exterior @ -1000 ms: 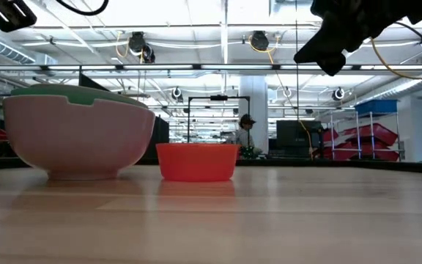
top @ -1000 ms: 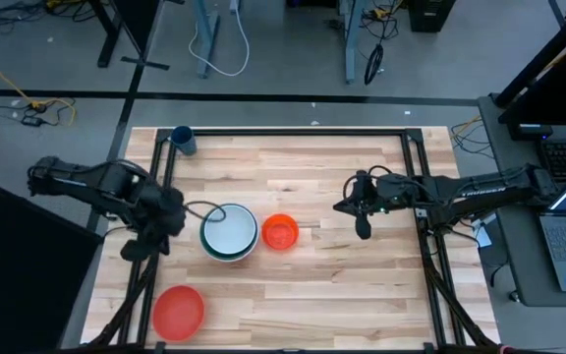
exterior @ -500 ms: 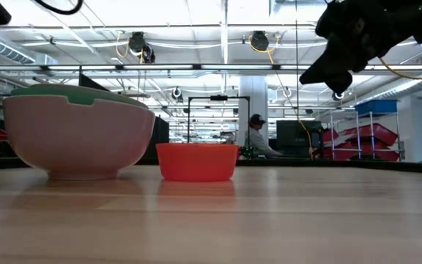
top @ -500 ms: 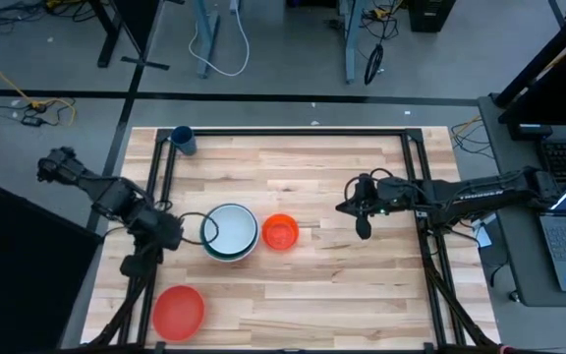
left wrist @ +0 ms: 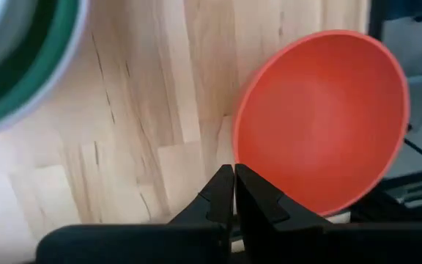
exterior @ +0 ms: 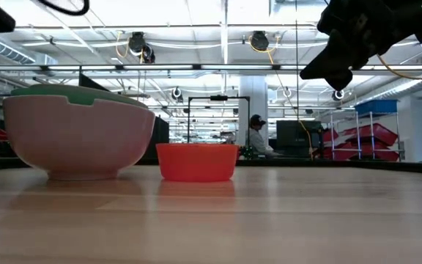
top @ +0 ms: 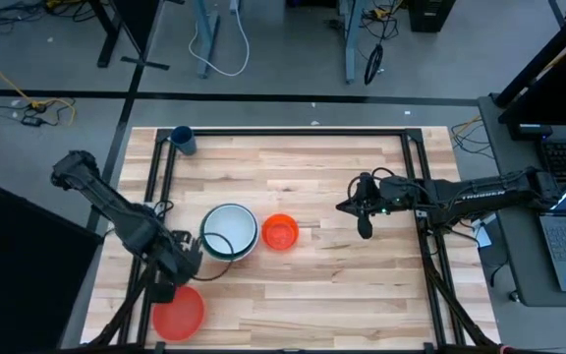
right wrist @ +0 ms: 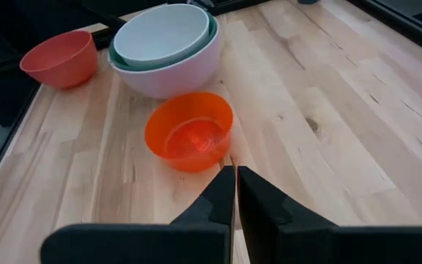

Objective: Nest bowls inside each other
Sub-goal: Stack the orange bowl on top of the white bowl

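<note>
My left gripper [left wrist: 234, 170] is clenched tight on nothing, its two dark fingers [left wrist: 218, 192] pressed flat together, and it hangs just over the rim of the red bowl [left wrist: 321, 121], which sits by itself at the table's near left corner [top: 178, 312]. From above, that gripper [top: 187, 264] lies between the red bowl and the stack of bowls beside it. My right gripper [right wrist: 236, 174] is likewise clenched on nothing, fingers [right wrist: 253, 192] closed against each other, held up off the wood on the right half of the table [top: 364, 224], its tips pointing toward the small orange-red bowl [right wrist: 190, 130]. That little bowl stands alone and upright near the table's middle [top: 280, 232], just beside the stack but not touching it. The stack itself is the large pink bowl [right wrist: 178, 70] on the bottom, the green bowl [right wrist: 212, 31] showing only as a thin rim inside it, and the smaller white bowl [right wrist: 161, 34] seated in the green one. A small dark blue cup [top: 184, 140] stands at the far left corner of the wooden table [top: 342, 295], well apart from everything.
</note>
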{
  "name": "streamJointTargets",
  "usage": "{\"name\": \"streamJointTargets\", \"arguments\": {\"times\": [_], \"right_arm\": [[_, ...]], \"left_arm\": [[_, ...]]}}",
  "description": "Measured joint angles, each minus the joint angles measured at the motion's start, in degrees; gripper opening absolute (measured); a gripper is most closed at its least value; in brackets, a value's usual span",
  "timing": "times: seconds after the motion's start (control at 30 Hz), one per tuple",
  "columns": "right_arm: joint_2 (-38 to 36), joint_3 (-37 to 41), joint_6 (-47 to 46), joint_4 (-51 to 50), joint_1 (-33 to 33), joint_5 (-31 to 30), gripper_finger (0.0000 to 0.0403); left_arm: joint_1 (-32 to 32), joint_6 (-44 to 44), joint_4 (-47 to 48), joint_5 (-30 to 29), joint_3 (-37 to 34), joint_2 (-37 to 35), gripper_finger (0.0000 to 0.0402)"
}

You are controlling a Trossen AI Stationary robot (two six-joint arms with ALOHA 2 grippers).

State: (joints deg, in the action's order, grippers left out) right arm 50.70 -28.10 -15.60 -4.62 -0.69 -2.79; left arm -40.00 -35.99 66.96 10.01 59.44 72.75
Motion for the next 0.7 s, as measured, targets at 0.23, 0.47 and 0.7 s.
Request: {"name": "streamJointTargets", "arguments": {"times": [0.23,0.47,0.7], "right_arm": [[0.0,0.0,1.1,0.0,0.0,1.7,0.0000],[0.0,0.0,1.5,-0.1,0.0,4.4,0.0000],[-0.2,0.0,1.8,-0.1,0.0,5.4,0.0000]], "left_arm": [[-1.4,-4.1,-6.9,-0.5,0.0,3.9,0.0000],[-2.9,-4.2,-10.0,-2.8,0.0,3.9,0.0041],[-5.7,-4.2,-7.6,-4.6,-3.1,3.9,0.0135]]}}
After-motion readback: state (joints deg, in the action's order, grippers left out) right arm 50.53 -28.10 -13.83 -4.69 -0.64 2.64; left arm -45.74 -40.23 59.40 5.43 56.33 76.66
